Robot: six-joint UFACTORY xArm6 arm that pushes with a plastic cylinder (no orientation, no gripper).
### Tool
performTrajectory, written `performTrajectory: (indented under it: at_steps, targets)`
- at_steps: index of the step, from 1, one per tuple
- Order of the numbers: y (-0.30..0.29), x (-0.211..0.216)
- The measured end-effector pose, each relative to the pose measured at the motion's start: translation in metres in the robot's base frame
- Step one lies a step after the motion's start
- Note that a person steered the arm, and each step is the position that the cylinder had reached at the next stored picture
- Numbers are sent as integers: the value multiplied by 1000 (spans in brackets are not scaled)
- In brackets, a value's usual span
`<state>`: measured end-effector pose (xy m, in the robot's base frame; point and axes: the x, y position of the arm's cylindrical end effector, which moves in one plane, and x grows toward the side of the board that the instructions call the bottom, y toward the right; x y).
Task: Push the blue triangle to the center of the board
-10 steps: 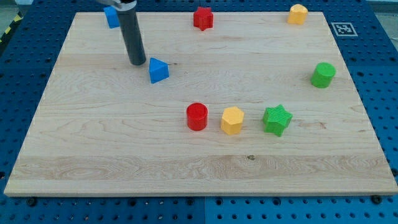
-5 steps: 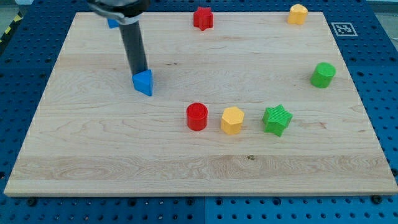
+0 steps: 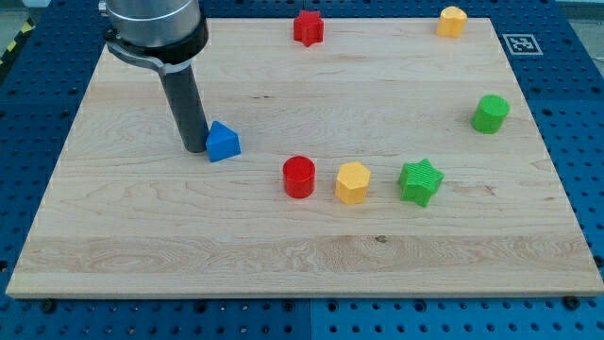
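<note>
The blue triangle [image 3: 223,142] lies on the wooden board [image 3: 302,236], left of the board's middle. My tip [image 3: 194,148] stands on the board right against the triangle's left side. The dark rod rises from the tip toward the view's top left.
A red cylinder [image 3: 299,177], a yellow hexagon block [image 3: 352,182] and a green star [image 3: 420,181] sit in a row right of the triangle. A green cylinder [image 3: 491,113] is at the right. A red star [image 3: 307,27] and a yellow block [image 3: 452,21] are along the top edge.
The tip has moved down the view and ended at the triangle's left side. The blue triangle has slid down and slightly left, turning as it went. The blue block at the top left is now hidden.
</note>
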<state>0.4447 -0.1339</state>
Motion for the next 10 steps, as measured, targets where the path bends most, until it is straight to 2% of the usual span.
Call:
performTrajectory:
  at_steps: [3, 6, 10]
  targets:
    - [5, 11]
    - [43, 11]
    - [64, -5]
